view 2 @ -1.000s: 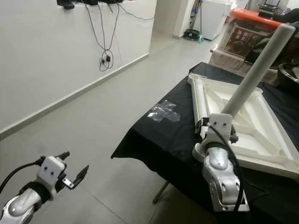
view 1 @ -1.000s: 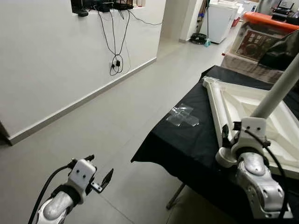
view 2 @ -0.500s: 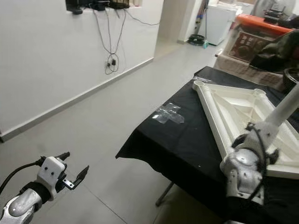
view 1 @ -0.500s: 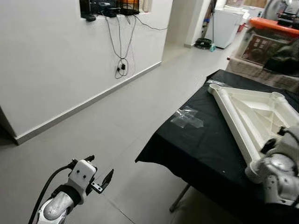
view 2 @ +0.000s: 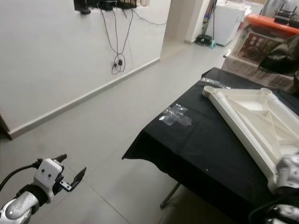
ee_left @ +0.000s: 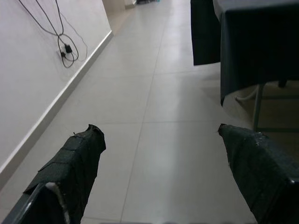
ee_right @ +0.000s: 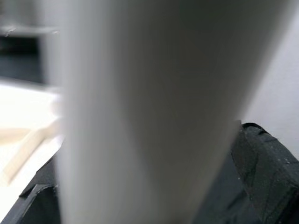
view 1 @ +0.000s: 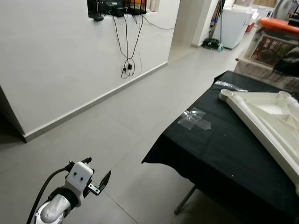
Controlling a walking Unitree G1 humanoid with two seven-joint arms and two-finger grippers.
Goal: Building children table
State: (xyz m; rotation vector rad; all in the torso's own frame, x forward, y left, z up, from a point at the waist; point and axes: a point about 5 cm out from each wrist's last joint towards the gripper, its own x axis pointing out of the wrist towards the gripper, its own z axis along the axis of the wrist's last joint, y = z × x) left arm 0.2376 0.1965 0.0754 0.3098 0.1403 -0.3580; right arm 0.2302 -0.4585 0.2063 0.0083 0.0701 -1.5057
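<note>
**Leg in hand, frame waiting on the bench**

We judge our right tool (ee_right: 149, 186) clamps a white table leg (ee_right: 140, 93), ready to seat into the white table frame (view 2: 252, 121) lying on the black bench (view 2: 201, 149). Left tool (ee_left: 161, 158) gapes wide over open floor (view 1: 117, 126) beside the frame's bench edge.

Table frame (view 2: 254, 119) on cloth-covered table (view 2: 201, 149), right; plastic wrap (view 2: 175, 115) beside frame; wall (view 1: 56, 56) left.
</note>
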